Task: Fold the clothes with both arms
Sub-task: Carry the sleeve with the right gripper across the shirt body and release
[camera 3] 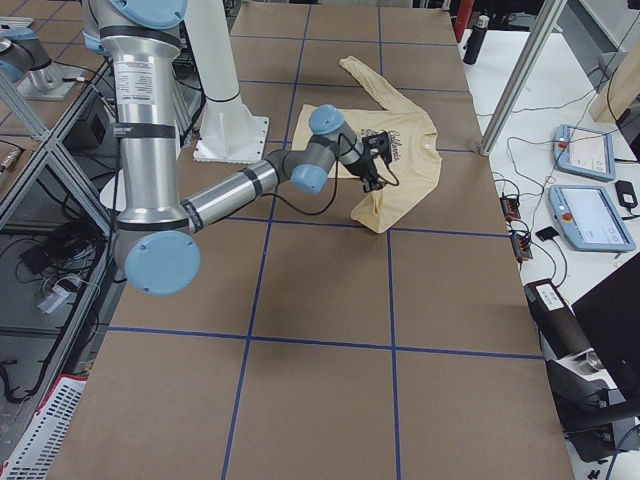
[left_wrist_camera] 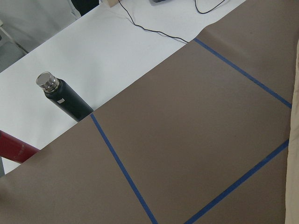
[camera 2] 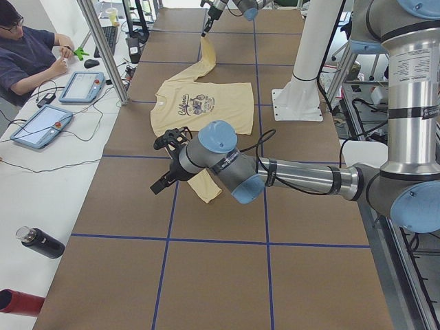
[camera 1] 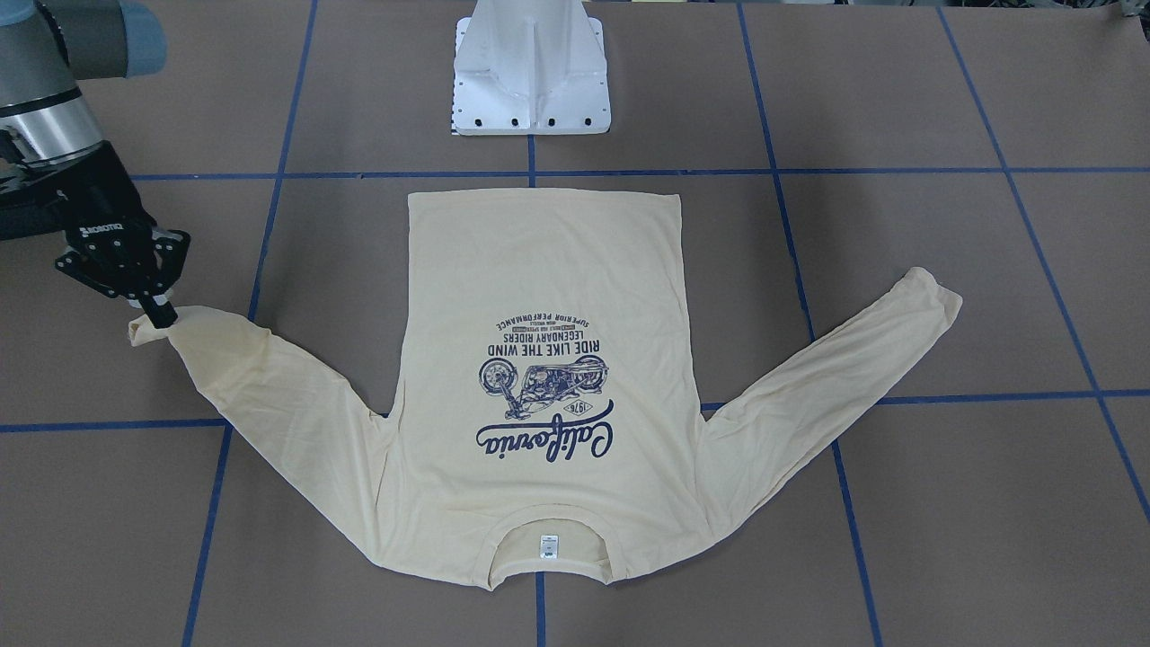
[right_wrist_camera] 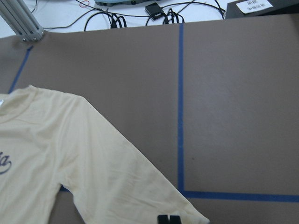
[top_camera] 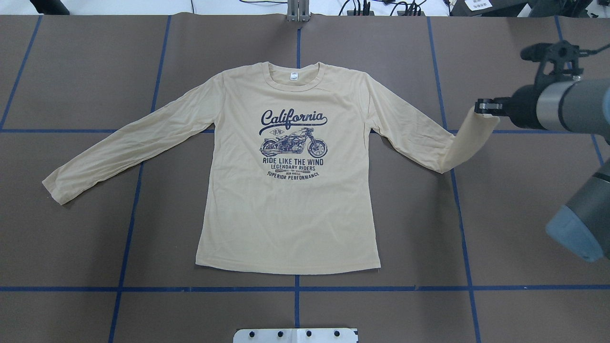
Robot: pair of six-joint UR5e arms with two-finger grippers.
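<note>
The cream-yellow long-sleeved T-shirt (top_camera: 290, 205) lies flat, print side up, collar away from the robot; it also shows in the front-facing view (camera 1: 539, 270). My right gripper (top_camera: 481, 107) is shut on the cuff of the right-hand sleeve (top_camera: 469, 143) and holds it lifted off the table; the front-facing view shows that gripper (camera 1: 164, 314) too. The other sleeve (top_camera: 119, 147) lies flat and outstretched. My left gripper (camera 2: 163, 165) shows only in the exterior left view, above the table just past that sleeve's cuff. I cannot tell whether it is open.
The white pedestal base (camera 1: 530, 81) stands at the robot's edge of the table. A dark bottle (left_wrist_camera: 63, 98) and a red one (left_wrist_camera: 14, 147) stand on the white side table. An operator (camera 2: 27, 55) sits there with tablets (camera 2: 81, 86).
</note>
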